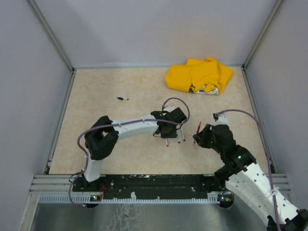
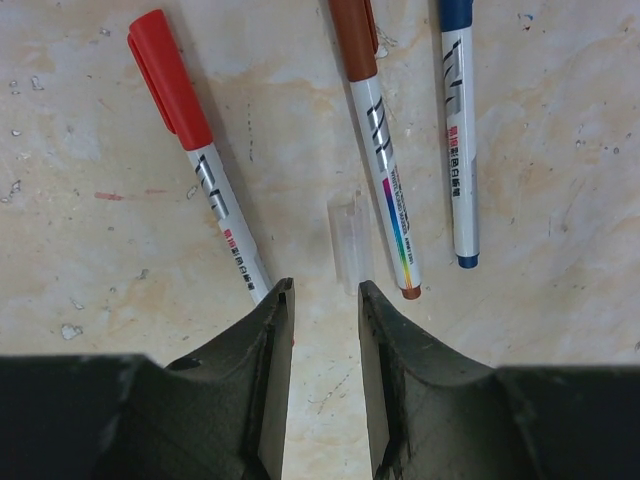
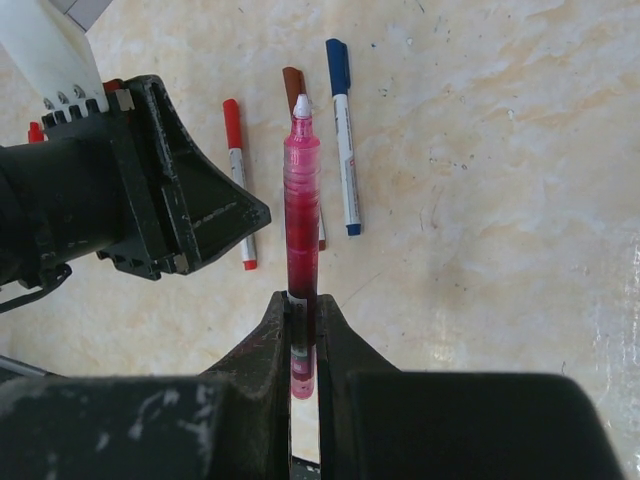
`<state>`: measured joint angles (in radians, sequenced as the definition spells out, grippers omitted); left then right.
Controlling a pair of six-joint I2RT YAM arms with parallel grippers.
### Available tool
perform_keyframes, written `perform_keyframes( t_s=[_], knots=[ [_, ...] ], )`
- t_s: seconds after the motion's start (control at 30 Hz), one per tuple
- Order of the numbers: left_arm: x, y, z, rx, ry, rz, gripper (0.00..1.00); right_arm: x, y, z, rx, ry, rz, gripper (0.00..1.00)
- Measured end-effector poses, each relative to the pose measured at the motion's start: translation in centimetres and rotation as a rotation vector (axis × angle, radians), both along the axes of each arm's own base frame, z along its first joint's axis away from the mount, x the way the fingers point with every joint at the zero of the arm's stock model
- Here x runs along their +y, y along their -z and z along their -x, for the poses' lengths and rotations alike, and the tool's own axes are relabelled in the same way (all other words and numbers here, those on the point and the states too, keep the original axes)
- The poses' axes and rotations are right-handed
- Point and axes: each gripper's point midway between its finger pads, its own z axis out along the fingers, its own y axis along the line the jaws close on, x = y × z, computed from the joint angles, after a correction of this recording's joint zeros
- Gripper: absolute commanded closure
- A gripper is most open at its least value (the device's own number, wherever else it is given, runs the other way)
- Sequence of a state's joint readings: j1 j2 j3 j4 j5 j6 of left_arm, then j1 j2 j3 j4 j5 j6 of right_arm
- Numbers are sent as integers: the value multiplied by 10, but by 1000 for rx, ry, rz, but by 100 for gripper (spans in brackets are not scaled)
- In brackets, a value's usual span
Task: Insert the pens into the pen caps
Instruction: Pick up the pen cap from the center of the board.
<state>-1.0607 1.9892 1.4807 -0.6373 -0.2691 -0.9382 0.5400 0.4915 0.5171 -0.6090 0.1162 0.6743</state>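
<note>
Left gripper (image 2: 325, 292): jaws parted, empty; clear cap (image 2: 350, 240) just ahead, long axis in line with jaws. Right gripper (image 3: 305, 300): clenched on pink pen (image 3: 302, 200), tip outward.

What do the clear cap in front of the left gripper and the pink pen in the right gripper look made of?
The clear cap: likely glossy transparent plastic; the tabletop shows through it. The pink pen: probably translucent plastic; its barrel glows pink, darker inside.
</note>
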Motion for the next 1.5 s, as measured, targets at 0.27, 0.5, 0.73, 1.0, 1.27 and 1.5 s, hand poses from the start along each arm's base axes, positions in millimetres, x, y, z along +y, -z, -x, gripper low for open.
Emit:
perform_keyframes(
  t_s=[0.27,0.5,0.73,1.0,1.27,1.5],
  knots=[
    [-4,10,1,23,8,-8,62,1,0,0,0,-6,-3,100],
    [-7,15,1,29,12,-12,62,2,0,1,0,-8,-5,100],
    [-10,21,0,39,16,-17,61,2,0,1,0,-9,-5,100],
    [-16,24,-2,40,28,-19,65,2,0,1,0,-10,-4,100],
    [-16,25,-2,46,31,-29,78,2,0,1,0,-10,-4,100],
    [-16,26,0,53,35,-25,81,1,0,1,-2,-14,1,100]
  ],
)
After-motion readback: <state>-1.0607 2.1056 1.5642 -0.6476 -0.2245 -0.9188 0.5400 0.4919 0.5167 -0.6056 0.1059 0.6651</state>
